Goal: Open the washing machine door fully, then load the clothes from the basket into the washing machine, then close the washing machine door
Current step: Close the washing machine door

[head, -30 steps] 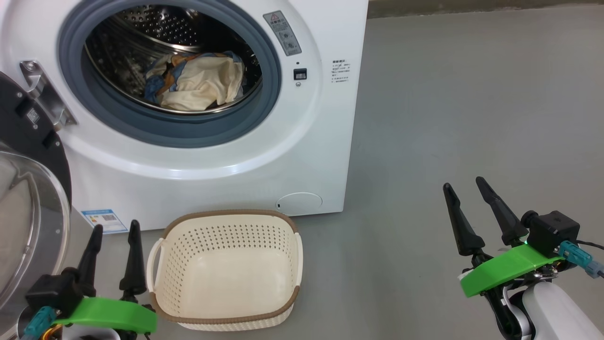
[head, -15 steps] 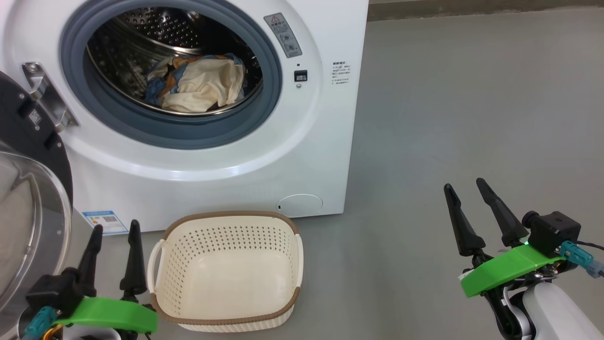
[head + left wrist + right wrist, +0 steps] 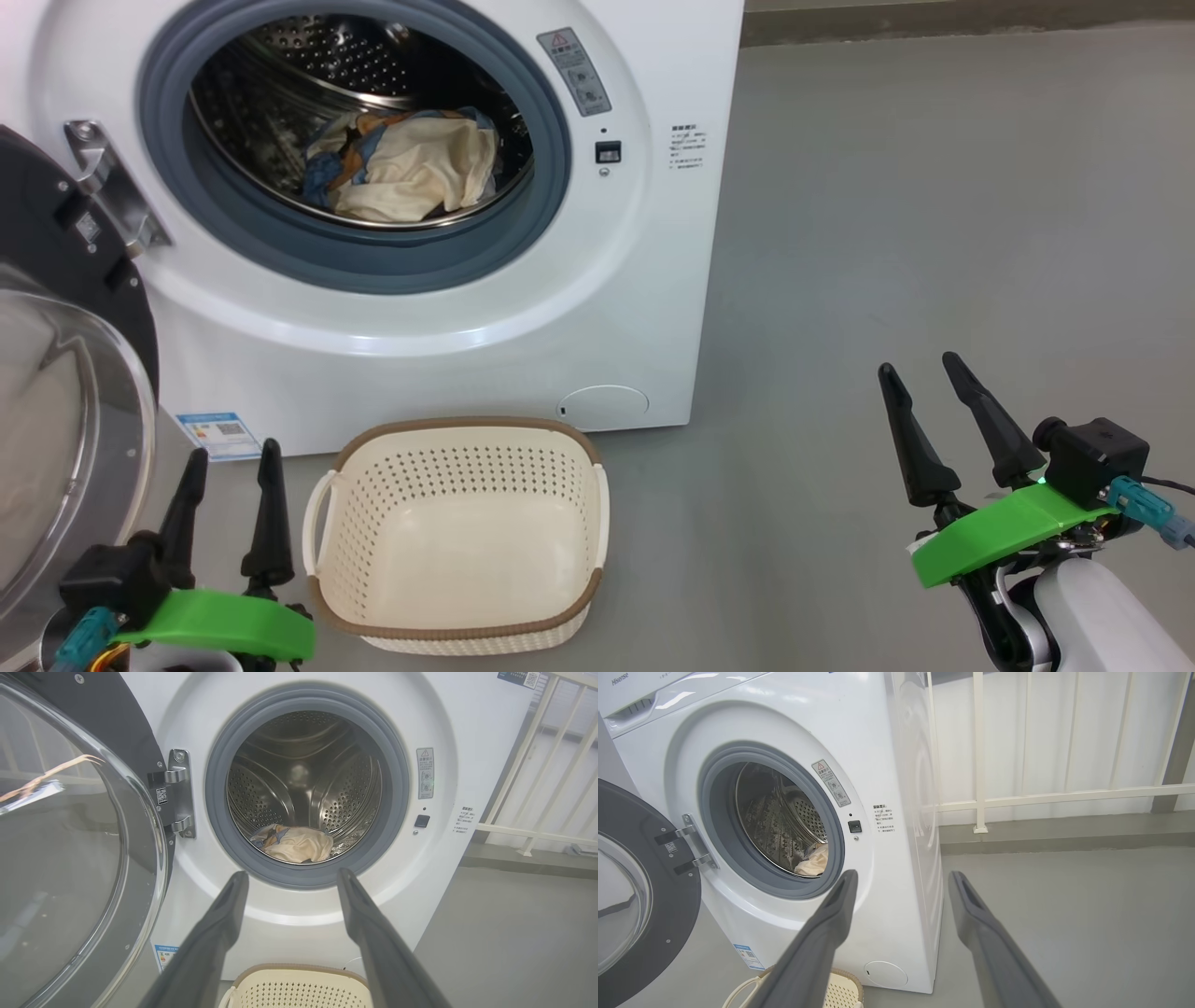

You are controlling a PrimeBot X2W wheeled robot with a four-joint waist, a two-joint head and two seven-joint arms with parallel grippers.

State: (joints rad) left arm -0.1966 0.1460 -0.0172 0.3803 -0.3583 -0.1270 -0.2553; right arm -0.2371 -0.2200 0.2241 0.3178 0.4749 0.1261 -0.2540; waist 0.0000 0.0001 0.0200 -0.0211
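- Left tool (image 3: 233,450) and right tool (image 3: 915,362) are both hanging open, holding nothing.
- The clothes (image 3: 411,168) are lying inside the washing machine (image 3: 420,317) drum.
- Standing wide open, the washing machine door (image 3: 65,401) is clear of the left tool just beside it.
- The door is standing out from its left hinge, glass bulge facing rightward. Being round, it has no long axis.

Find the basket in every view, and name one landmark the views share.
Head view: basket at bottom centre, on the floor before the machine.
Left wrist view: basket at the middle of the bottom edge, cut off.
Right wrist view: basket at the bottom edge, left of centre.
Shared landmark: the clothes in the drum.
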